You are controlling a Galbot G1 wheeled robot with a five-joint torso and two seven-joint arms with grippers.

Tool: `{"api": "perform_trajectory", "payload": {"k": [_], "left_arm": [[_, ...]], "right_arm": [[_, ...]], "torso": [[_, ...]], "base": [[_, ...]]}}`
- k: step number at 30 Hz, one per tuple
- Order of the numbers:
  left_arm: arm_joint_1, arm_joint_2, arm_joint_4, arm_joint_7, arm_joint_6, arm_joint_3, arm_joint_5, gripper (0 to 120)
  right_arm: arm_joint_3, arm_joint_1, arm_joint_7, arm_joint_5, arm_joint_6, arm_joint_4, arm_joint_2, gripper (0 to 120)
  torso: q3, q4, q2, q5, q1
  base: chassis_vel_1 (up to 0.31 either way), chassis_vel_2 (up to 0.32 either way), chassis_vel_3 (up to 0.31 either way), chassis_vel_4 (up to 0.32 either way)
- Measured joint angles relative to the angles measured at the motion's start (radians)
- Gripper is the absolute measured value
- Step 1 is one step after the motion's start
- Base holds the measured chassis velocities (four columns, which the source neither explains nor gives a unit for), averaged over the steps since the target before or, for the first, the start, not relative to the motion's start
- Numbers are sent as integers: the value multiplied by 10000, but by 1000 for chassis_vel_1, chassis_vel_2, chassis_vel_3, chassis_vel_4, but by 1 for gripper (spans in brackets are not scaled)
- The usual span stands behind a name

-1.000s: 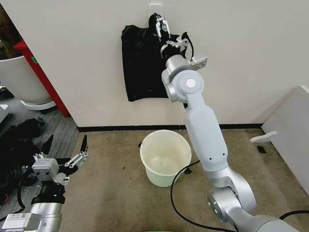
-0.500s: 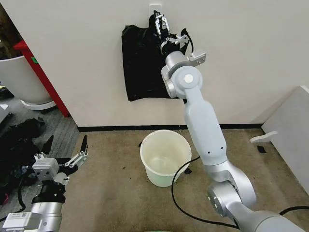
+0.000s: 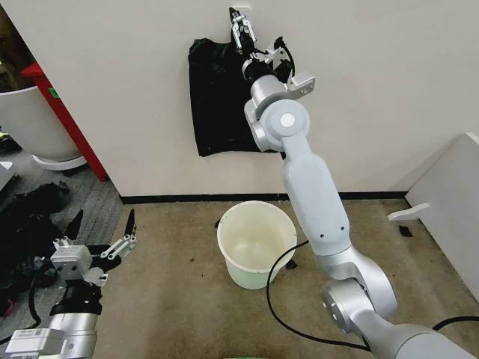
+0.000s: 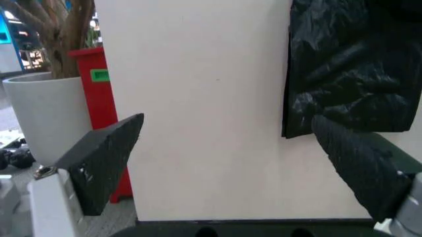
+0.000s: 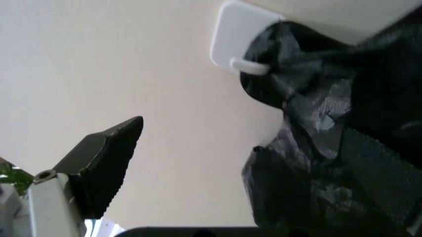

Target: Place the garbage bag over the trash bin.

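Note:
The garbage bag hangs flat against the wall, glossy black, its top bunched on a white wall hook. My right gripper is raised to that top corner and stands open; in the right wrist view one dark finger is over bare wall and the other lies over the bag. The trash bin, a small white bucket, stands upright on the floor below the bag. My left gripper hovers low at the left, open with nothing in it, facing the wall and the bag.
A large white tub and a red post stand at the left. Below them lies a dark heap of plastic bags. A black cable loops on the floor beside the bin. A white panel is at the right.
My right gripper has risen and shifted slightly left along the bag's top toward the hook, with the wrist turning. The left arm, the bag and the bin have stayed put.

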Motion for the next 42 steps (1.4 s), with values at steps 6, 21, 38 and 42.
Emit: {"api": "perform_trajectory", "payload": {"k": [6,21,38,42], "left_arm": [[-13,12,25,0,-36,7,-2,100],[-12,8,57,-1,-140,-20,-35,100],[-1,32,20,8,-205,-57,-46,100],[-1,38,18,11,-210,-58,-49,100]], "right_arm": [[-73,-63,-172,-42,34,-184,0,90],[-131,-158,-529,-40,157,-293,0,36],[93,-354,-928,108,76,-432,0,0],[84,-415,-916,188,70,-382,0,0]], "torso": [[0,0,0,0,0],[0,0,0,0,0],[0,0,0,1,0],[0,-1,0,0,0]], "base": [[0,0,0,0],[0,0,0,0],[0,0,0,0],[0,0,0,0]]}}
